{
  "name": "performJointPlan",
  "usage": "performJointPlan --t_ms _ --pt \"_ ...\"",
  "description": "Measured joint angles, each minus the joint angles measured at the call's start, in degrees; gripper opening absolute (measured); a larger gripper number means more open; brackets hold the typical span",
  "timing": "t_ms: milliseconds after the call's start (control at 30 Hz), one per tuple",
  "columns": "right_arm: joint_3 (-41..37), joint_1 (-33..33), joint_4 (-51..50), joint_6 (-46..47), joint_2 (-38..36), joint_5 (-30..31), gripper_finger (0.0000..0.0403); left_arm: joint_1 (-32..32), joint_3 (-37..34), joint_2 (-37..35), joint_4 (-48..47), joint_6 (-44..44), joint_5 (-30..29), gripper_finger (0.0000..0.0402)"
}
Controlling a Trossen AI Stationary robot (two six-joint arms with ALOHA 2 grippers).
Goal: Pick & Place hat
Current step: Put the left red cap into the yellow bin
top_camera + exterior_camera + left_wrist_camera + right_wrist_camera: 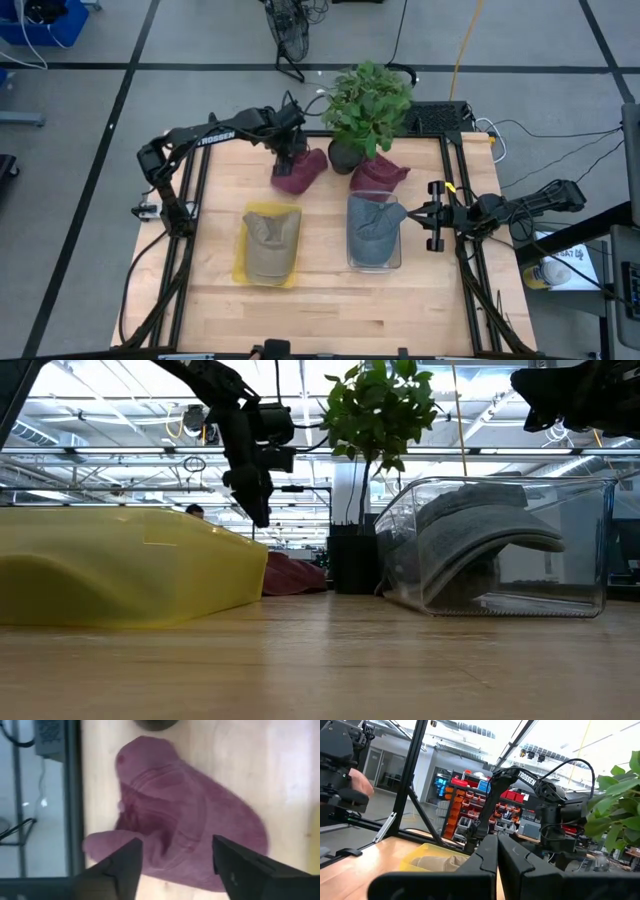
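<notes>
My left gripper [174, 865] hangs over a maroon hat [190, 835] with its fingers [122, 865] spread apart, one to each side of the crown, grasping nothing; whether the tips touch the fabric I cannot quite tell from the wrist view. That hat [299, 172] lies on the table [330, 300] near the far edge, just beside a potted plant [365, 105], and a second maroon hat [379, 176] lies on the plant's other side. My right gripper [497, 851] waits by the right edge of the table, raised, its fingers pressed together and holding nothing. Nearer the front, a yellow bin [267, 245] holds a tan hat [272, 240], and beside it a clear bin [374, 232] holds a grey hat [372, 225]. In the low view the grey hat [480, 525] arches inside the clear bin [600, 540].
</notes>
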Motion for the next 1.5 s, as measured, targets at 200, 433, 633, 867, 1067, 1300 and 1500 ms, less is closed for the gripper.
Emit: performJointPlan --t_ms 200,433,633,867,1067,1300,1500 --pt "0.00 0.00 0.02 -1.29 0.00 0.00 0.0000 0.05 0.00 -0.01 -2.42 2.81 1.69 0.0288" --pt "0.00 0.00 0.00 -1.29 0.00 -0.02 0.0000 -0.30 0.00 -0.01 -3.89 11.09 1.62 0.0294" --pt "0.00 0.00 -0.19 -1.29 0.00 -0.02 0.0000 0.02 -0.02 -0.01 -2.94 4.12 1.42 0.0294" --pt "0.00 0.00 -0.20 -1.03 0.00 -0.02 0.0000 0.19 -0.02 0.00 -1.04 -10.36 1.67 0.0294" --pt "0.00 0.00 -0.09 -0.97 -0.02 -0.02 0.0000 -1.35 -0.09 2.87 -0.79 -10.19 1.73 0.0294" --pt "0.00 0.00 -0.17 -1.09 -0.02 -0.02 0.0000 -2.40 -0.09 6.51 -0.25 -4.70 1.45 0.0294" --pt "0.00 0.00 -0.18 -1.25 -0.02 -0.02 0.0000 -1.43 -0.09 8.83 2.08 -4.38 -1.57 0.0294"
